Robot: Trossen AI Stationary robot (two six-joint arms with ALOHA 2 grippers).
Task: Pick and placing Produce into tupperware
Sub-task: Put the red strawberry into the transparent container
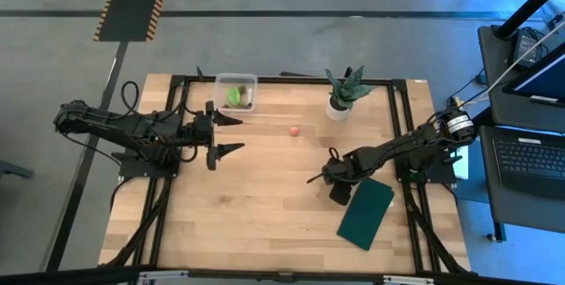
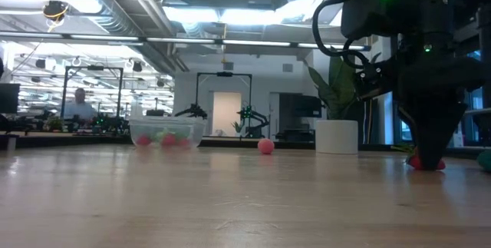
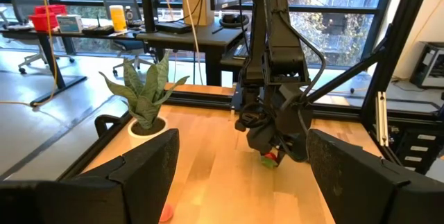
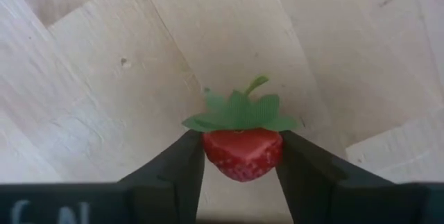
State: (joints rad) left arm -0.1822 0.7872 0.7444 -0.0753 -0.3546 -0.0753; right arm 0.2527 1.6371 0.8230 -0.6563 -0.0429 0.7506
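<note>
From above, I see the right gripper (image 1: 334,179) pointed down at the table just beside the dark green mat (image 1: 365,213), with the tub (image 1: 237,92) well away toward the far left, beside the left arm. The tub holds a green piece (image 1: 233,97); a pink round fruit (image 1: 294,131) lies loose between tub and right gripper. The left gripper (image 1: 231,134) is the nearer one to the tub, hovering level just in front of it.

At table height, I see the right arm standing near vertical, its tip at the wood on a small red strawberry (image 2: 426,163). The tub (image 2: 166,133) sits far across the table with red and green items inside.

Through the left wrist camera, I see that gripper's two fingers (image 3: 150,168) spread wide with nothing between them, aimed across at the right arm and the potted plant (image 3: 144,99).

Through the right wrist camera, I see the strawberry (image 4: 242,152) between the two fingers (image 4: 173,172), both touching its sides, leafy cap facing away. I judge the grip made.
</note>
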